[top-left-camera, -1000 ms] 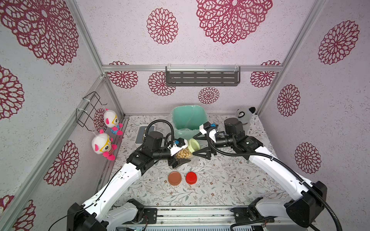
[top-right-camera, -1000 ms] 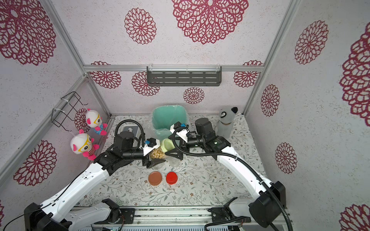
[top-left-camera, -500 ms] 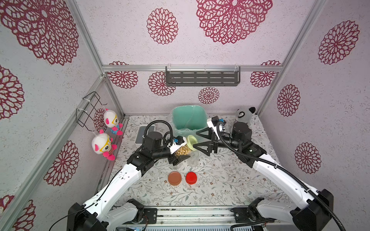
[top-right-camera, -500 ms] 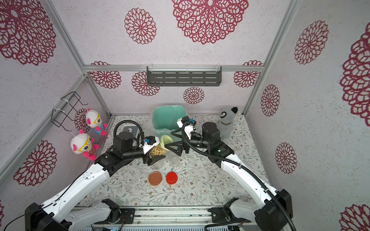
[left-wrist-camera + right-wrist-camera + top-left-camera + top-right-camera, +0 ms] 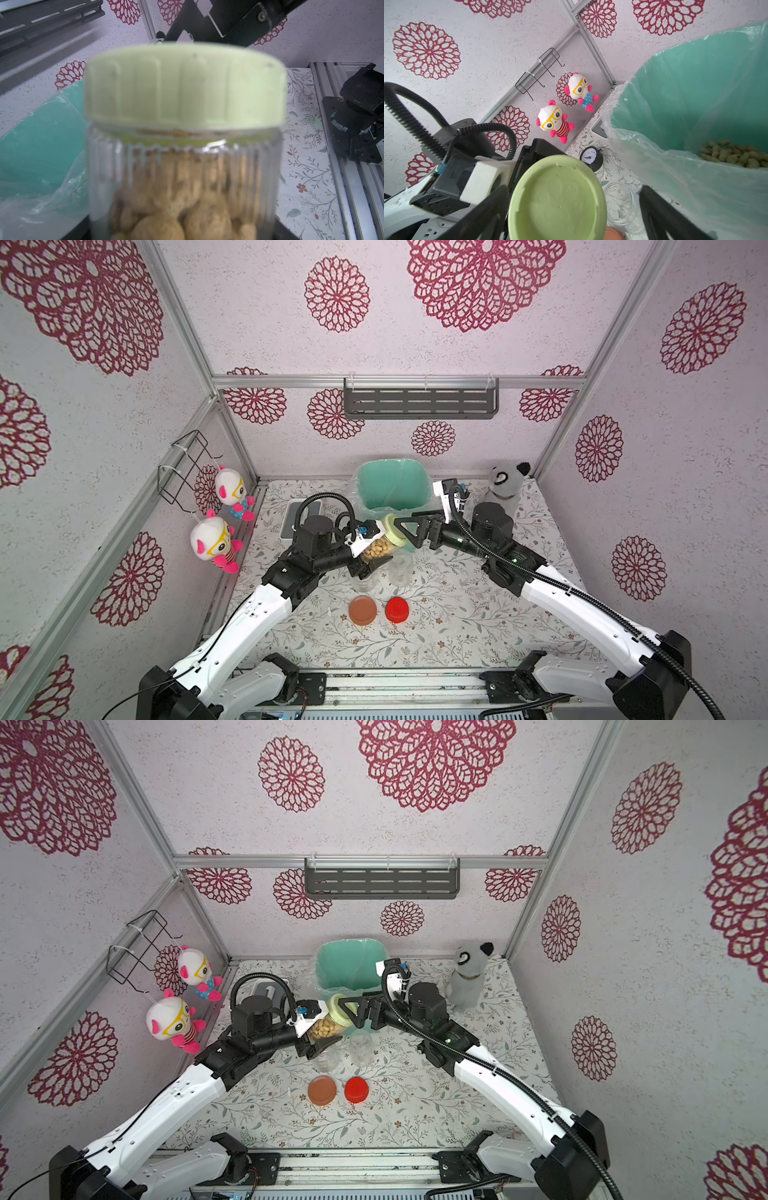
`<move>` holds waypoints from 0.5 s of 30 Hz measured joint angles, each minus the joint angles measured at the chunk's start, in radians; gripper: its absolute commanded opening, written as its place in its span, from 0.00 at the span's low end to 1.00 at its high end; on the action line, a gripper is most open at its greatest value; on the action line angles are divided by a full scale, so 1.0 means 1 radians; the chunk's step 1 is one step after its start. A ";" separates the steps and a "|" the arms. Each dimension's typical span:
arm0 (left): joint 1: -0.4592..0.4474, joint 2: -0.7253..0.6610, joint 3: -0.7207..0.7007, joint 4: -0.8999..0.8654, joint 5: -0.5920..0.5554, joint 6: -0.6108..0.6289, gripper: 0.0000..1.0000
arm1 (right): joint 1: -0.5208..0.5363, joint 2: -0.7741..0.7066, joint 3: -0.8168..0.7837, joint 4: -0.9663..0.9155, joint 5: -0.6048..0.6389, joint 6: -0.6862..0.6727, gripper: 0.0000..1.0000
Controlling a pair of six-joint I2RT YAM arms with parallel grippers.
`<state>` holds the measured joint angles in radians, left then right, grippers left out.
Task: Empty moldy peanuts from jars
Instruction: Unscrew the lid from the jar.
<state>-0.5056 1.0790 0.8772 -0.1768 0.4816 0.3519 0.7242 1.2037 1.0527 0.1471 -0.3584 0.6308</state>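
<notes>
White arm links (image 5: 257, 614), black joints (image 5: 299, 572), ribbed black cables (image 5: 326, 496), triangular black jaws.

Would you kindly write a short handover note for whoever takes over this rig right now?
Left tool: shut on the last full jar, held tilted above the table, pale green lid on.
Right tool: open, jaws either side of that lid, not gripping.
Done: two empty jars stand on the table, brown lid and red lid nearby; peanuts lie in the mint bin.
Left: unscrew the green lid, tip that jar into the bin.
</notes>
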 measured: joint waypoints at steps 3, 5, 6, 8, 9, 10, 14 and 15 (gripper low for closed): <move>0.000 0.000 -0.003 0.000 -0.002 0.000 0.00 | 0.019 0.012 0.000 0.003 0.013 0.013 0.99; 0.000 0.000 -0.005 0.000 -0.002 0.000 0.00 | 0.027 0.016 0.000 0.006 0.016 0.018 0.99; 0.000 0.000 -0.005 0.000 -0.002 0.000 0.00 | 0.029 0.018 0.000 0.006 0.016 0.019 0.99; 0.000 0.000 -0.005 0.000 -0.002 0.000 0.00 | 0.032 0.021 0.002 0.005 0.016 0.020 0.99; 0.000 0.000 -0.005 0.000 -0.002 0.000 0.00 | 0.035 0.023 0.003 0.005 0.016 0.020 0.99; 0.000 0.000 -0.005 0.000 -0.002 0.000 0.00 | 0.037 0.027 0.006 0.005 0.016 0.021 0.99; 0.000 0.000 -0.008 0.000 -0.002 0.000 0.00 | 0.040 0.043 0.013 -0.004 0.016 0.021 0.99; 0.000 0.000 -0.010 -0.001 -0.004 0.000 0.00 | 0.041 0.047 0.017 -0.011 0.015 0.021 0.99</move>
<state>-0.5056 1.0790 0.8677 -0.1776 0.4778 0.3519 0.7654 1.2510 1.0695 0.1360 -0.3431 0.6514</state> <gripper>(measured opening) 0.836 0.987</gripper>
